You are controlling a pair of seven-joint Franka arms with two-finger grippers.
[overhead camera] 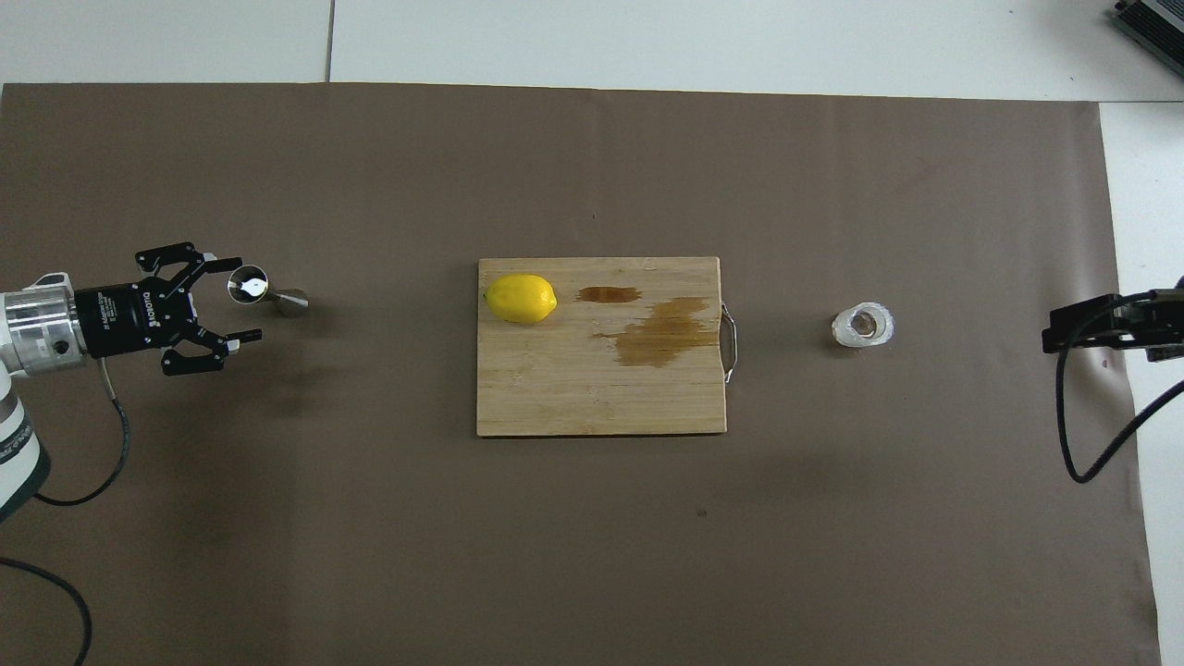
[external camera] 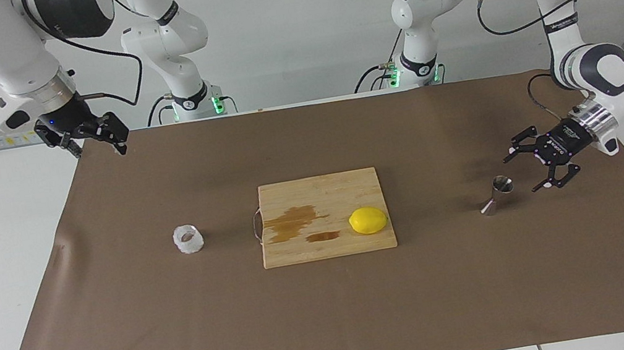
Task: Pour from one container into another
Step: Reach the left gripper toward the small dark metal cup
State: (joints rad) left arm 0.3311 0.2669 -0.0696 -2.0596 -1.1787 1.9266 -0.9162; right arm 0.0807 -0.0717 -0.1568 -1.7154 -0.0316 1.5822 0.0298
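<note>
My left gripper [external camera: 530, 169] [overhead camera: 231, 303] is low over the brown mat [external camera: 335, 321] [overhead camera: 592, 555] at the left arm's end of the table, fingers spread wide, holding nothing. The steel jigger [external camera: 497, 194] [overhead camera: 266, 293] stands upright on the mat just beside the fingertips, at 3 o'clock from them in the overhead view; no finger touches it.

My right gripper [external camera: 90, 137] [overhead camera: 1050, 335] hangs raised over the mat's edge at the right arm's end and waits. Its fingers are wide open.

The crinkled whitish cup [external camera: 188, 239] [overhead camera: 862, 326] sits upright on the mat, between the cutting board [external camera: 328, 247] [overhead camera: 555, 398] and the right arm's end, at 3 o'clock from the board in the overhead view.

The board lies mid-table, with brown stains [external camera: 294, 220] [overhead camera: 661, 328] on it. A lemon [external camera: 368, 220] [overhead camera: 521, 298] rests on the board's corner toward the jigger.
</note>
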